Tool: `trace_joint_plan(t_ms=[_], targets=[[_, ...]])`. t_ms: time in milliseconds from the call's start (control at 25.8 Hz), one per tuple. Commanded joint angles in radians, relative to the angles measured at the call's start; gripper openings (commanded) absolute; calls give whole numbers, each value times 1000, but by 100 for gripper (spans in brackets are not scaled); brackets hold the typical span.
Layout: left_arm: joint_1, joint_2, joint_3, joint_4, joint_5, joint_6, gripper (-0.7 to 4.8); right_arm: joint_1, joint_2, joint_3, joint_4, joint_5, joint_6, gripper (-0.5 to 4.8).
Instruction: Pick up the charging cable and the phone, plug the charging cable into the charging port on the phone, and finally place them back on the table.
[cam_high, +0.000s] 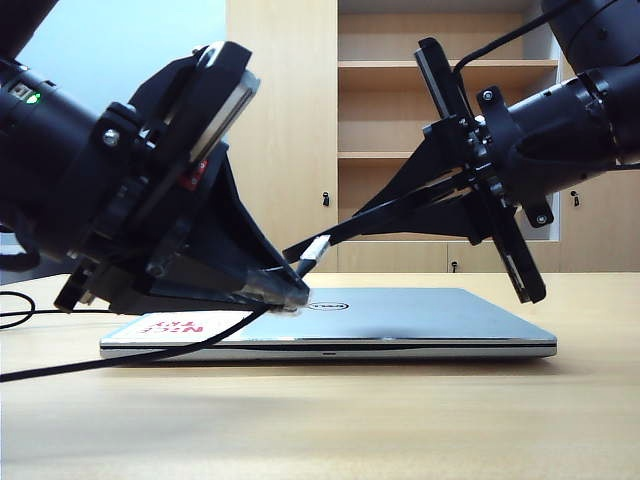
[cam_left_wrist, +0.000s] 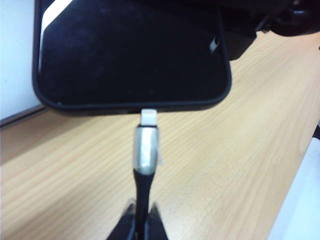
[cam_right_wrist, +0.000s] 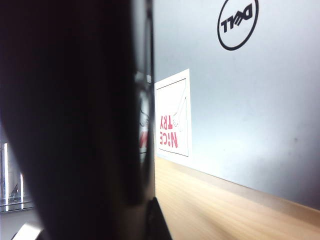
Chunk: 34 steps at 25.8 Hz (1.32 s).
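Cable plug (cam_left_wrist: 146, 145) sits right at the phone (cam_left_wrist: 130, 55) bottom edge, tip touching or just entering the port; can't tell if seated. Plug's long axis is square to that edge. Left gripper (cam_left_wrist: 140, 220) is clamped on the charging cable just behind the plug. Right gripper (cam_high: 330, 235) is closed on the phone, held in the air above the laptop (cam_high: 420, 315) on the table (cam_high: 400, 420). Straight push looks right; room around is open.

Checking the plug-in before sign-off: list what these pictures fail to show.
- Left wrist view: how deep the charging cable plug sits in the phone; blurred.
- Right wrist view: right gripper's fingers, hidden behind the phone.
- Exterior view: how deep the plug sits in the phone; too small to make out.
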Motion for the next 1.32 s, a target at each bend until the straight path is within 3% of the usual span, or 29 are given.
trace_joint_plan(t_ms=[39,388,1318], targets=[[2,-3,7,18,-6,-3,-6,3,-5,6,39,21,-17,-5],[2,-3,7,18,-7,-3,-6,3,-5,7,74,56,-26,-5],[2,-3,7,18,-7,-22,-6,2,-5,5,77,-3,-114,-5]])
